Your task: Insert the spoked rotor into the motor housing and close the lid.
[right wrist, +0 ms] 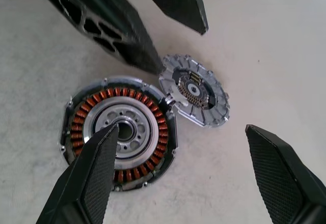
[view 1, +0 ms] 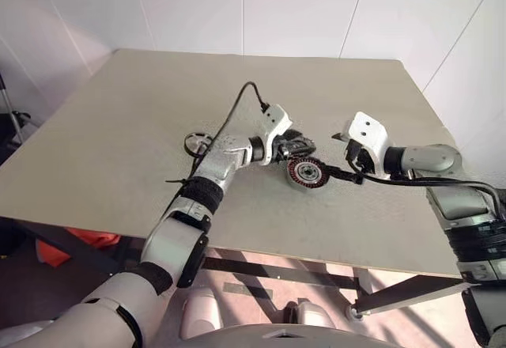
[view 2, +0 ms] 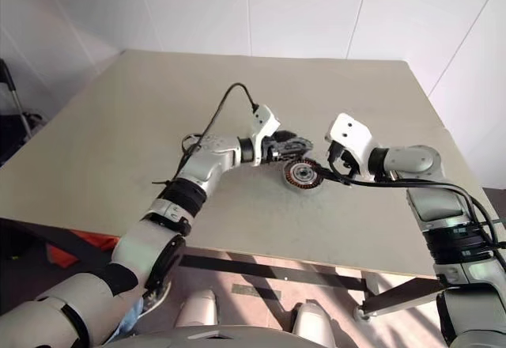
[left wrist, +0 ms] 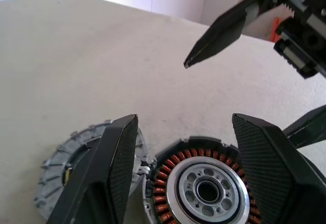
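rotor lies apart from motor housing [right wrist: 118,133], by left arm; hinged lid [right wrist: 194,96] lies open beside it. left tool [left wrist: 183,173] and right tool [right wrist: 183,178] both apart, empty. next: fetch rotor and put it in housing

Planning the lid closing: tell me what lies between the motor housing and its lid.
Only a small hinge link joins the motor housing and lid, in the right wrist view.
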Motion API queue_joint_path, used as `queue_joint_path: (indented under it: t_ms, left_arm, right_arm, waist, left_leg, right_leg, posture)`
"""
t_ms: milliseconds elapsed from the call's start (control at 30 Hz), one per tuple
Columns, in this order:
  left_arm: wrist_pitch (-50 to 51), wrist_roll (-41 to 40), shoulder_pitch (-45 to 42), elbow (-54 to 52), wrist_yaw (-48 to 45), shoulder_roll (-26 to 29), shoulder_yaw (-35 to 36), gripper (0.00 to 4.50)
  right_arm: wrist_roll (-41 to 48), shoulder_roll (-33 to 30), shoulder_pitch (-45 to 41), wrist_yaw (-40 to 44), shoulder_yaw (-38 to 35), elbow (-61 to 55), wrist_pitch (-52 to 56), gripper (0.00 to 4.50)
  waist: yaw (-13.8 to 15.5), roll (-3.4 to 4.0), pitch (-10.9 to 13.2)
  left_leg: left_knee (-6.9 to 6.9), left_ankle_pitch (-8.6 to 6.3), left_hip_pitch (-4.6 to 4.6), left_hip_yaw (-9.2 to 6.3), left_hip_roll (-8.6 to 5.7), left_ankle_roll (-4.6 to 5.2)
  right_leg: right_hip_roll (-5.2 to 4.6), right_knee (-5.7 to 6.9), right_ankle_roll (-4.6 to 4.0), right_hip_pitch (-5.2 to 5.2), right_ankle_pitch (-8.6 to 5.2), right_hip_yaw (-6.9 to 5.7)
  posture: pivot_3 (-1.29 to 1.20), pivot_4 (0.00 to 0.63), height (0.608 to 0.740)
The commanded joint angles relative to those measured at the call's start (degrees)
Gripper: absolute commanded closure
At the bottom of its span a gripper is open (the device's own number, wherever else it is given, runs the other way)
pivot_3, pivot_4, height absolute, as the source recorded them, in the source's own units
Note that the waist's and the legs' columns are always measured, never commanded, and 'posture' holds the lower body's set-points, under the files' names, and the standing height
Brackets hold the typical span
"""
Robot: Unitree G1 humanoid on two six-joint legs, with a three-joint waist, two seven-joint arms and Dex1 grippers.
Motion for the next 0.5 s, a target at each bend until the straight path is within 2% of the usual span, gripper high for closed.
queue_joint_path:
  t_ms: [33, 233, 267, 333, 500]
  left_arm:
    - [6.4, -4.5, 3.4, -12.8, 2.3, 4.1, 4.5, 1.39]
    - [11.9, -5.3, 14.0, -24.5, 5.2, 13.2, 7.0, 1.39]
    - [12.6, -5.8, 15.2, -25.7, 5.6, 14.0, 7.6, 1.35]
    - [14.1, -7.1, 17.1, -28.0, 6.9, 14.7, 8.9, 1.35]
    - [15.2, -8.2, 20.0, -31.1, 10.6, 15.1, 10.5, 1.35]
  right_arm:
    - [0.2, 2.0, -1.8, -2.9, -0.4, -0.8, 4.6, 0.00]
    - [0.0, 3.7, -1.3, -4.0, 0.9, -1.1, 8.4, 0.00]
    - [-0.1, 3.8, -1.5, -4.1, 0.9, -1.0, 8.6, 0.39]
    - [0.1, 4.1, -2.1, -4.0, 1.0, -1.1, 8.8, 0.87]
    - [0.3, 5.8, -4.0, -4.3, 1.8, -1.9, 9.5, 2.59]
  waist:
    - [-0.2, 0.00, 0.0]
    - [-1.0, 0.01, 0.0]
    - [-1.0, 0.00, 0.0]
    - [-0.9, -0.02, 0.0]
    - [-1.2, -0.02, 0.0]
  left_leg:
    - [0.00, 0.00, 0.00, 0.00, 0.00, 0.00]
    - [-0.08, -0.01, -0.06, -0.01, 0.01, -0.03]
    - [-0.07, -0.01, -0.10, -0.01, 0.00, -0.04]
    - [-0.07, -0.01, -0.14, -0.01, 0.00, -0.05]
    - [-0.08, 0.12, -0.11, -0.02, 0.05, -0.27]
  right_leg:
    - [0.00, 0.00, 0.00, 0.00, 0.00, 0.00]
    - [0.01, -0.14, 0.01, 0.00, -0.01, -0.05]
    - [0.01, -0.16, 0.01, 0.00, -0.01, -0.05]
    - [0.00, -0.21, 0.01, 0.00, 0.00, -0.07]
    - [0.03, -0.19, 0.02, -0.01, 0.00, -0.08]
  posture:
    - [0.00, 0.000, 0.740]
    - [0.00, 0.000, 0.740]
    - [0.00, 0.000, 0.740]
    - [0.00, 0.000, 0.740]
    - [0.00, 0.000, 0.740]
